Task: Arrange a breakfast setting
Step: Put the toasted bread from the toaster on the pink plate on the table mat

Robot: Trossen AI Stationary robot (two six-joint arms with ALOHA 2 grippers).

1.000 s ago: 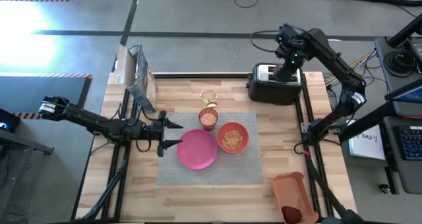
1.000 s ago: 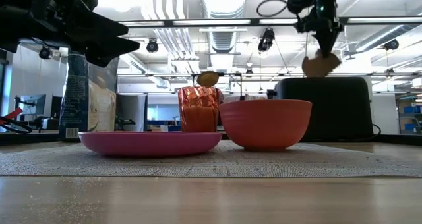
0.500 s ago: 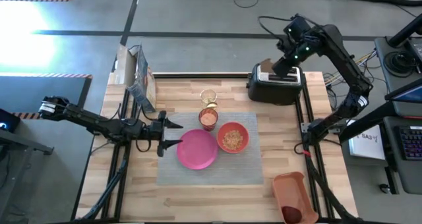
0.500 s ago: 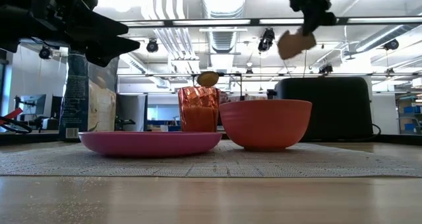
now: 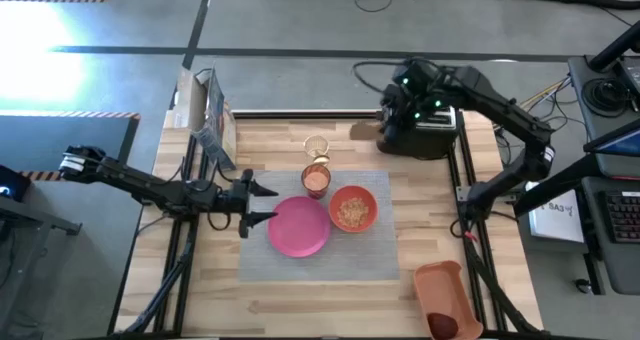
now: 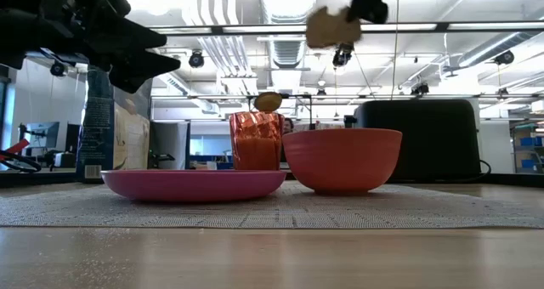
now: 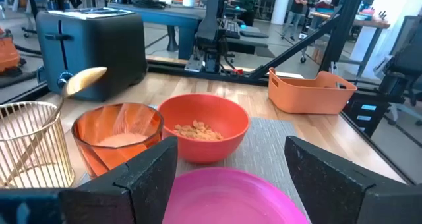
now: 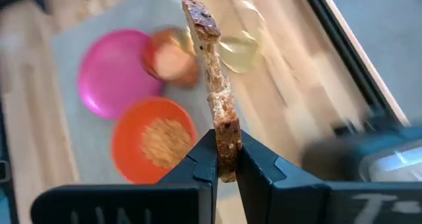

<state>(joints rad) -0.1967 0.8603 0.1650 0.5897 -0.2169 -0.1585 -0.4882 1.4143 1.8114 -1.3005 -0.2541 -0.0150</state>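
The brown slice of toast (image 8: 212,85), light, stiff and crumbly, is clamped edge-on at its lower rim by the right claw (image 8: 224,159), held high at one o'clock of the round pink plate (image 5: 298,226), while the left claw (image 5: 262,204) is held open at its nine o'clock.

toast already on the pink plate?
No. The toast is pinched upright in the right gripper in the air, while the pink plate below it lies bare.

Some large lettering seems readable on the white box at the right.
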